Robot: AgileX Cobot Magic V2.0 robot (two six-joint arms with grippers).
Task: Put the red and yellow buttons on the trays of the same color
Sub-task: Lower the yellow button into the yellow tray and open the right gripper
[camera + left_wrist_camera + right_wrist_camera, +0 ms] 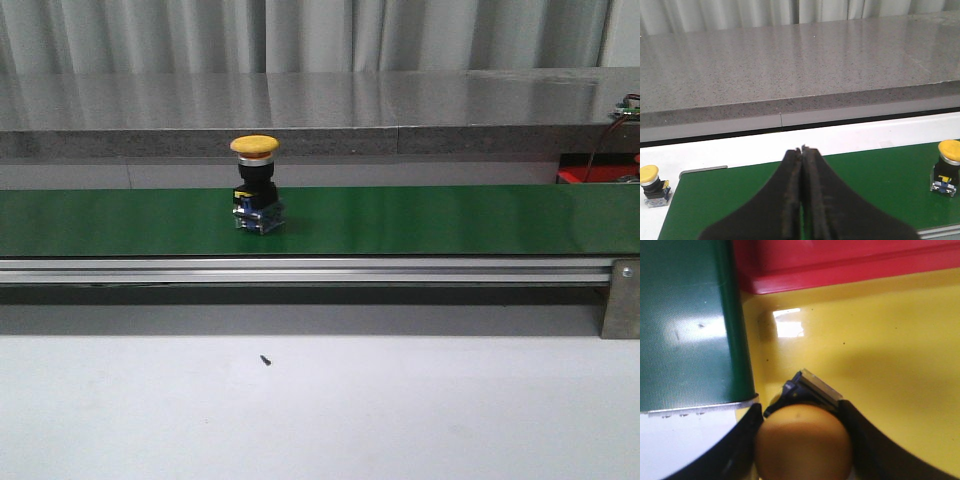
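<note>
Front camera faces green belt [420,220] level, left wrist shares it, right wrist close overhead

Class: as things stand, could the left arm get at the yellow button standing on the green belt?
Probably yes: the yellow button stands alone on the green belt, nothing between it and the left hand, though that hand is shut.
</note>
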